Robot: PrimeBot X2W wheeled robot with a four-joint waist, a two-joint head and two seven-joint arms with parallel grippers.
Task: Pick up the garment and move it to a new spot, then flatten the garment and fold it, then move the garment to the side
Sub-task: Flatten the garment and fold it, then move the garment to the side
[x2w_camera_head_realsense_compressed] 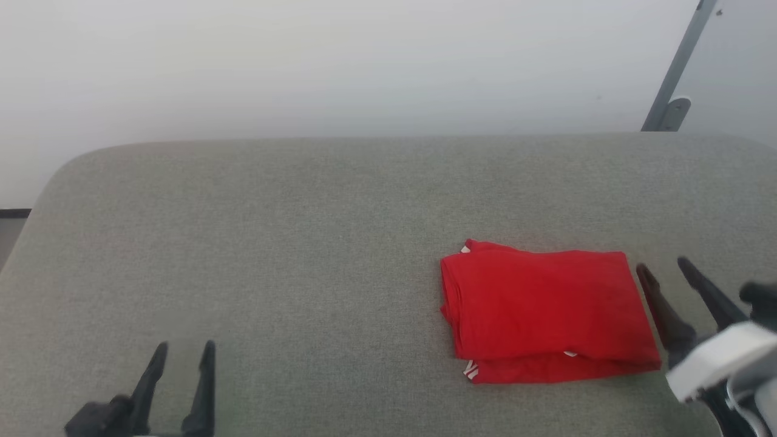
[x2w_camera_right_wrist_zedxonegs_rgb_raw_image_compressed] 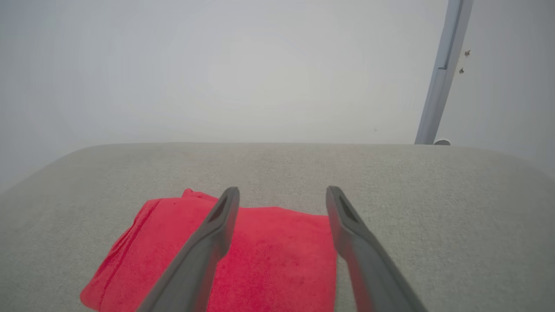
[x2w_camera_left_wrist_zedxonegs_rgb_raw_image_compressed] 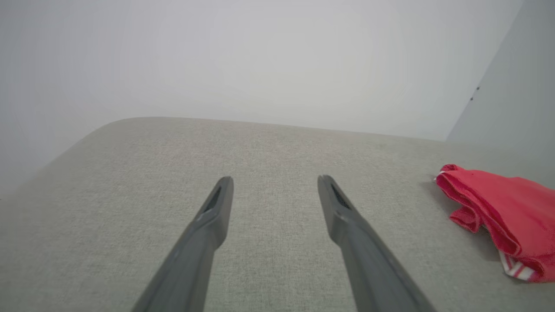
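Left end effector point(x2w_camera_head_realsense_compressed: 186, 346) low-left, fingers spread wide and empty; garment point(x2w_camera_head_realsense_compressed: 546, 309) folded on the right half of the counter point(x2w_camera_head_realsense_compressed: 303, 243).

From the head view I read the garment as a flat red rectangle, plain side up, with bits of red-and-white striped trim poking out at its two left corners. Right end effector point(x2w_camera_head_realsense_compressed: 663, 265) sits just beside the garment's right edge, fingers also spread wide, gripping nothing. On the right wrist view one finger point(x2w_camera_right_wrist_zedxonegs_rgb_raw_image_compressed: 208, 242) crosses over the red cloth and the other lies over bare grey fabric past the edge; I can't tell if either touches. Left end effector is well apart from the garment, over bare counter, with the cloth off to its right on the left wrist view. Grey pole point(x2w_camera_head_realsense_compressed: 680, 67) leans against the white wall behind the far right corner.
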